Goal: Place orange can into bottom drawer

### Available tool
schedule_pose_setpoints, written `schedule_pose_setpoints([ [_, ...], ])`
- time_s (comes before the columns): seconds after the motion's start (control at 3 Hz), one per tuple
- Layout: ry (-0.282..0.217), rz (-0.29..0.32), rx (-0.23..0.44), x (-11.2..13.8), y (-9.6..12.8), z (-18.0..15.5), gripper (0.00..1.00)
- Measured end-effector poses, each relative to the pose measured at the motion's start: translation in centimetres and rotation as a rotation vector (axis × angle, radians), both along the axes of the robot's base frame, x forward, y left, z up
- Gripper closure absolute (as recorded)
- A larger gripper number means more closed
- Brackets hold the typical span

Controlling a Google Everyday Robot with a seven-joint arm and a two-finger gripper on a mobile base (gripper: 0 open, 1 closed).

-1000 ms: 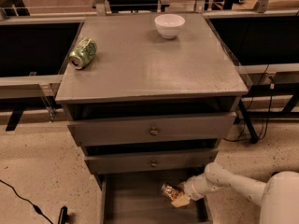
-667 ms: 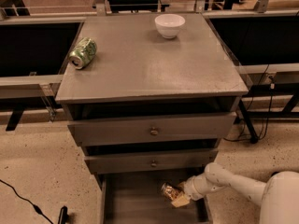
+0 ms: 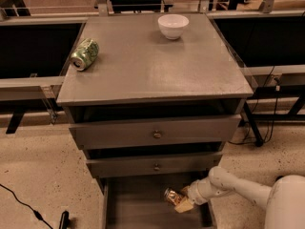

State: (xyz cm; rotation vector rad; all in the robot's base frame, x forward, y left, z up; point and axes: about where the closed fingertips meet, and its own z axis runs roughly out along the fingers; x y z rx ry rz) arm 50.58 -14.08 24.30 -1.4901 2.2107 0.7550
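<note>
little you can make out has shifted since a second ago: your gripper [image 3: 181, 200] still sits at about 5 o'clock in the view, reaching in from the 4 o'clock side over the open bottom drawer [image 3: 138, 205]. it is opening around the orange can [image 3: 171, 195], which lies tilted at its 9 o'clock tip, above the drawer's plank floor near the 3 o'clock wall; you cannot tell whether the can touches the floor. the drawer's front end is cut off by the lower edge of the view, and its back is hidden under the middle drawer [image 3: 143, 166]. on the cabinet top [image 3: 152, 70], a green can [image 3: 85, 54] lies on its side at 9 o'clock and a white bowl [image 3: 173, 26] stands at 12 o'clock.
</note>
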Motion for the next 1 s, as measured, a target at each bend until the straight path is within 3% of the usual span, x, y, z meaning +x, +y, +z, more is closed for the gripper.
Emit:
schedule_pose_setpoints([
  [0.33, 0.0, 0.0, 0.0, 0.0, 0.0, 0.0, 0.12],
  [0.67, 0.0, 0.0, 0.0, -0.01, 0.01, -0.01, 0.0],
  [1.0, 0.0, 0.0, 0.0, -0.01, 0.01, -0.01, 0.0],
])
